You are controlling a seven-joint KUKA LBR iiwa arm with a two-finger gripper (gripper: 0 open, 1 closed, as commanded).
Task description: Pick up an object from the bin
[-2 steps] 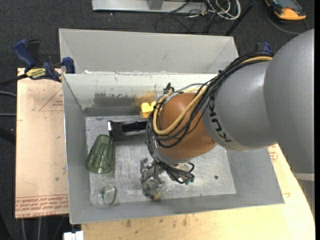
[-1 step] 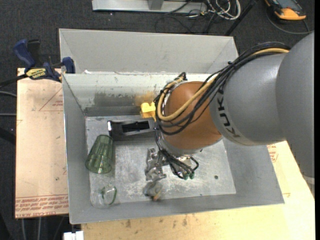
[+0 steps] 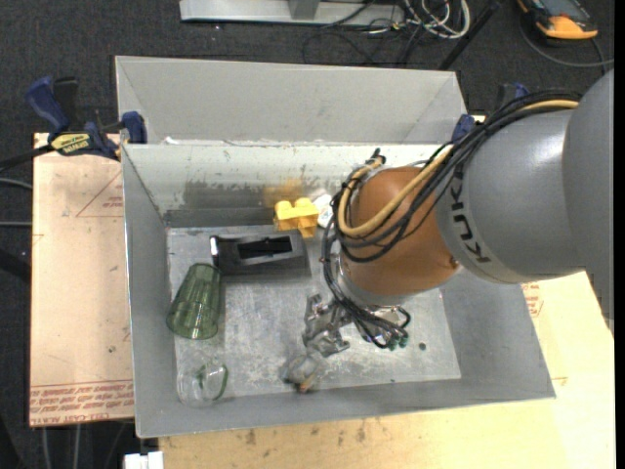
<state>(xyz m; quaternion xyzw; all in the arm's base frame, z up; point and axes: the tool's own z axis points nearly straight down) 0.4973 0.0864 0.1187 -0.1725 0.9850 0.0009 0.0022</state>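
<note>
My gripper (image 3: 325,332) hangs low over the bin floor, a little right of the middle and towards the front. Just below it, at the front, lies a small grey-brown object (image 3: 301,375), close to the gripper's tip; whether they touch I cannot tell. A black boxy object (image 3: 256,255) with a slot in its top lies to the upper left of the gripper. A yellow plastic piece (image 3: 296,215) sits near the back wall, just left of the arm's orange cover.
A green translucent cup (image 3: 195,302) lies on its side at the left. A clear plastic piece (image 3: 203,382) rests in the front left corner. The arm and its orange cover with cables hide the bin's right middle.
</note>
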